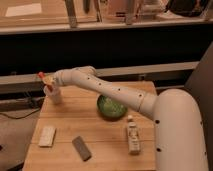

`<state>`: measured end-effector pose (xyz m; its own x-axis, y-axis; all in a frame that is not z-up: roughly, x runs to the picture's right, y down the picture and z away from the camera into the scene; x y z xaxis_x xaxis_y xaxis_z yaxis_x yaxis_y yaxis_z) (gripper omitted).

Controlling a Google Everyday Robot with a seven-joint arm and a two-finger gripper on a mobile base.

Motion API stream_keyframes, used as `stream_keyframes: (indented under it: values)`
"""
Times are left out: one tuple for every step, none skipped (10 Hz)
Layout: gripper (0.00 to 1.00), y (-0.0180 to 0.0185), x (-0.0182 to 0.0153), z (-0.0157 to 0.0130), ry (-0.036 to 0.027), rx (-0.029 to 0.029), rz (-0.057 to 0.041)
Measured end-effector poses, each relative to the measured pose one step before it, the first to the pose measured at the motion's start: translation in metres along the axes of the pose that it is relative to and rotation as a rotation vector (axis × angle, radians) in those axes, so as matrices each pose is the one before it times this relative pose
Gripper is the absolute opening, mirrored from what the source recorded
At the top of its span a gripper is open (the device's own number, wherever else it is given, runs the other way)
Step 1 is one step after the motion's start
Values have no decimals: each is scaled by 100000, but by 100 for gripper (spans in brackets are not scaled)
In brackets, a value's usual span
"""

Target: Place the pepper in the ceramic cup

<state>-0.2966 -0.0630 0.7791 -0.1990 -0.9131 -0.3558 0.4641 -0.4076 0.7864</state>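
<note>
The ceramic cup point(54, 95) is a small white cup standing at the back left corner of the wooden table point(100, 135). My gripper point(46, 81) hovers just above the cup's rim at the end of the long white arm point(110, 90), which reaches in from the right. The jaws are shut on the pepper point(41, 75), a small red-orange piece sticking out at the gripper's upper left. The pepper's lower end is in the cup's mouth.
A wide green bowl point(111, 107) sits mid-table under the arm. A white bottle point(133, 136) lies at the front right. A dark flat block point(82, 148) and a pale flat pad point(47, 136) lie at the front left. A dark wall runs behind the table.
</note>
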Motion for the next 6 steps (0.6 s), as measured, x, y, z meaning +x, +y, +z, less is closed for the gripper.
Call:
stream_keyframes:
  values:
    - [0, 75, -196, 127, -728, 1580, -2511]
    - [0, -16, -164, 223, -735, 1368, -2037]
    - [0, -60, 17, 324, -626, 1778, -2144]
    - [0, -56, 93, 307, -221, 1362, -1348]
    - [0, -25, 175, 278, 122, 1271, -1038]
    - [0, 131, 206, 210, 146, 989, -955]
